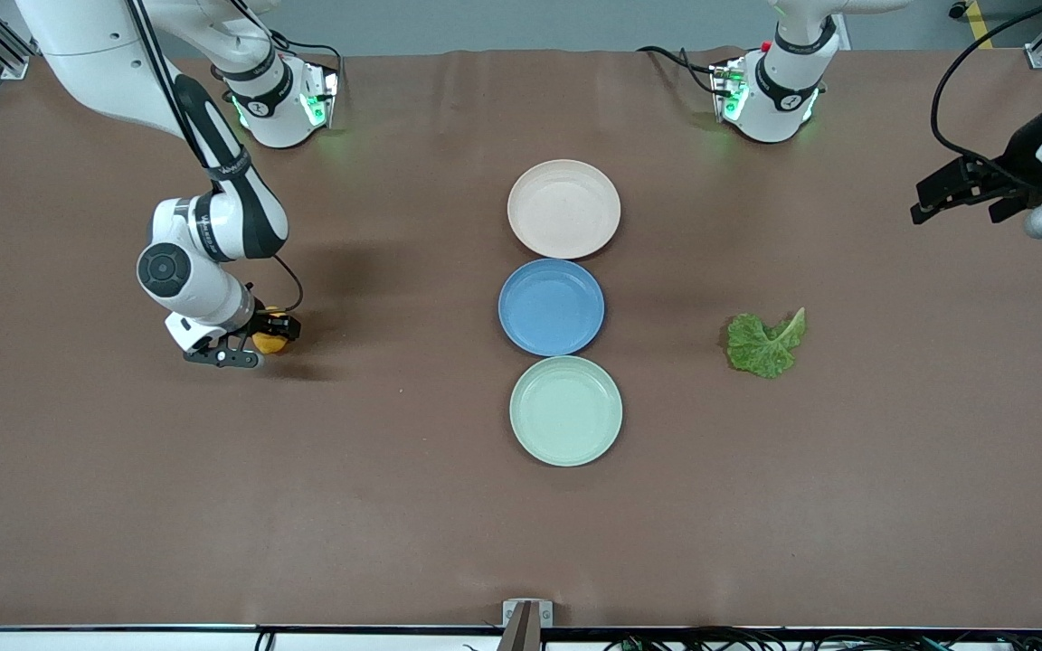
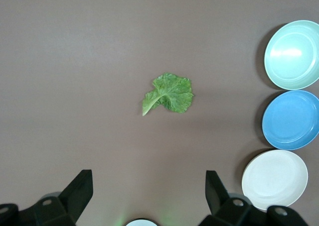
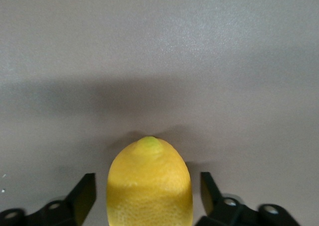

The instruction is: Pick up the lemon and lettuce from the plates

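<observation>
Lemon [image 1: 269, 343] first: a small yellow-orange oval with a slightly pointed, greenish tip, its skin finely dimpled in the right wrist view [image 3: 149, 183]. It sits low at the desk [image 1: 394, 524] surface toward the right arm's end, well apart from the plates, between the fingers of the right end effector [image 1: 254, 348]. The fingers [image 3: 82, 196] stand spread on either side of the fruit with a visible gap on each side, so the end effector is released rather than clamped on it.

Lettuce [image 1: 764, 343] is a single crinkled bright green leaf with a paler rib and stem, lying flat on the bare desk toward the left arm's end, beside the row of plates but apart from them [image 2: 168, 93].

Three round shallow plates form a line down the middle of the desk, each nearly touching the next: the beige-pink plate [image 1: 563, 208] farthest from the front camera, the blue plate [image 1: 551, 306] between, and the mint green plate [image 1: 565, 410] nearest. All three hold nothing.

The left end effector [image 1: 951, 194] hangs above the desk's edge at the left arm's end, its fingers [image 2: 79, 191] spread wide and holding nothing.
</observation>
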